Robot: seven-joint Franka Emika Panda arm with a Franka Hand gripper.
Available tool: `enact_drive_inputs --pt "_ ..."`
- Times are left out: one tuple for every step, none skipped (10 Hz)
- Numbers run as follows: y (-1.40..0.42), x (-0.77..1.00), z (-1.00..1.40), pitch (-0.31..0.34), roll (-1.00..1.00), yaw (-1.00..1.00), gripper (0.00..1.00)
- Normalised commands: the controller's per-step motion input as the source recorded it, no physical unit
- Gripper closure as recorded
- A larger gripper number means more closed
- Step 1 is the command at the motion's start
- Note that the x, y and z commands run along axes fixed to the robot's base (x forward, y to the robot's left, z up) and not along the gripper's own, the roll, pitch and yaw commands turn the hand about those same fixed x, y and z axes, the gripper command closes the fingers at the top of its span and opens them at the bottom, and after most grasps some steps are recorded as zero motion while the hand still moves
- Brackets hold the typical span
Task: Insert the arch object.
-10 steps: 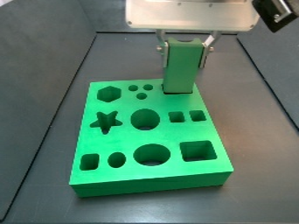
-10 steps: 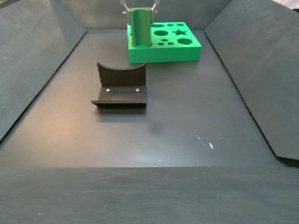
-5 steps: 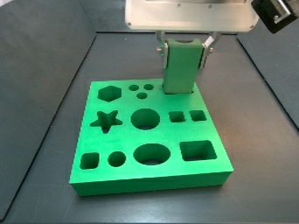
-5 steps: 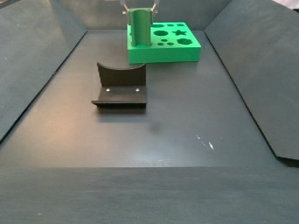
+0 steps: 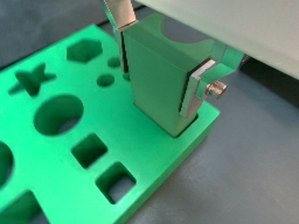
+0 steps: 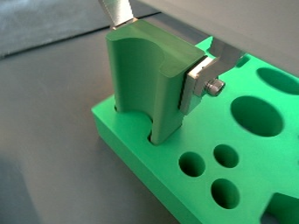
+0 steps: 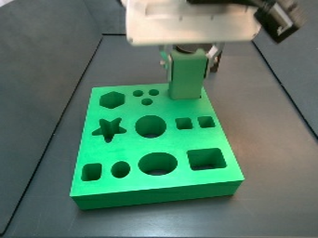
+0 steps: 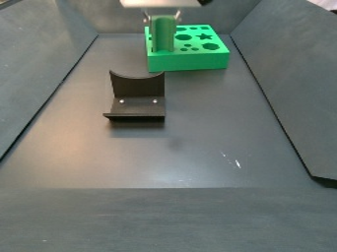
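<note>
The arch object [image 5: 158,83] is a tall plain green block. It stands upright with its lower end sunk into a cutout near a corner of the green holed board [image 5: 146,156]. My gripper [image 5: 160,63] is shut on it, with one silver finger [image 5: 197,86] on each side. Both wrist views show this, and in a wrist view the arch object [image 6: 142,83] enters the board [image 6: 126,140] close to its edge. In both side views the gripper [image 7: 189,58] [image 8: 162,22] hangs low over the board [image 7: 130,149] [image 8: 211,59], and only the block's upper part [image 7: 187,79] [image 8: 161,37] shows.
The board has star, hexagon, round and square holes [image 7: 152,125]. A dark fixture with a curved notch [image 8: 134,95] stands on the dark floor in front of the board. Dark side walls enclose the floor.
My gripper has come down with the arch object, which now stands lower, with more of it inside the board's cutout. The board has shifted slightly, and the fixture has not moved.
</note>
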Motion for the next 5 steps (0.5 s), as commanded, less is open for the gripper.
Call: enact_drive_inputs --pt "0.00 -0.06 -1.00 -0.080 0.10 0.05 1.00" --pt "0.00 -0.15 -0.92 -0.059 0.08 -0.09 1.00" --pt "0.05 0.06 -0.49 0.000 0.02 0.00 1.00" --pt "-0.02 0.00 0.00 0.001 0.02 0.00 1.00" --pt "0.00 0.00 0.00 0.000 0.00 0.00 1.00"
